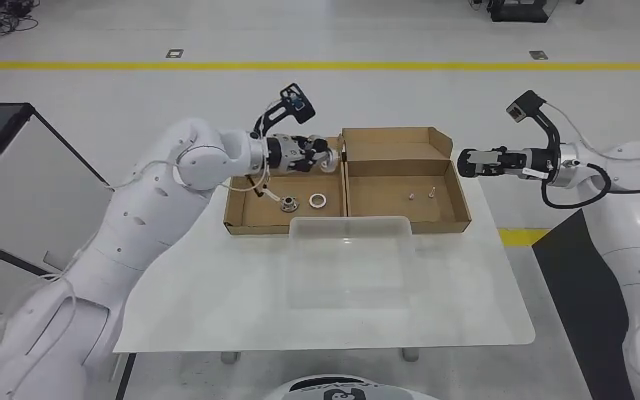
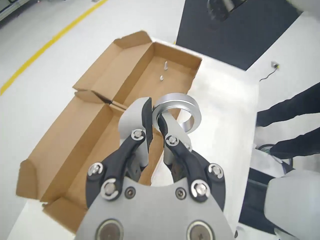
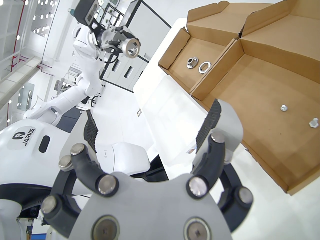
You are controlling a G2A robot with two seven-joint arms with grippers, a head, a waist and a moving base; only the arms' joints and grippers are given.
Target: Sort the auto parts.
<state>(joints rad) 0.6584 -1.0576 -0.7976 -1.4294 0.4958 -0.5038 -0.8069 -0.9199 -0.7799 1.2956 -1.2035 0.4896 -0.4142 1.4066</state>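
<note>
My left gripper (image 2: 155, 116) is shut on the wall of a thick metal ring (image 2: 177, 111), one finger inside the bore and one outside. In the top view the left gripper (image 1: 322, 152) holds the metal ring (image 1: 325, 155) above the far edge of the left cardboard box (image 1: 235, 205). A flanged bushing (image 1: 288, 204) and a flat ring (image 1: 318, 201) lie on that box's floor. The right cardboard box (image 1: 455, 195) holds two bolts (image 1: 432, 190). My right gripper (image 3: 152, 126) is open with nothing between its fingers, and in the top view the right gripper (image 1: 465, 163) hovers off the right box's far right corner.
A clear plastic bin (image 1: 350, 260) stands on the white table (image 1: 470, 290) in front of the two boxes. Both box lids (image 1: 390, 143) stand open at the back. Bare table lies to the right of the bin and boxes.
</note>
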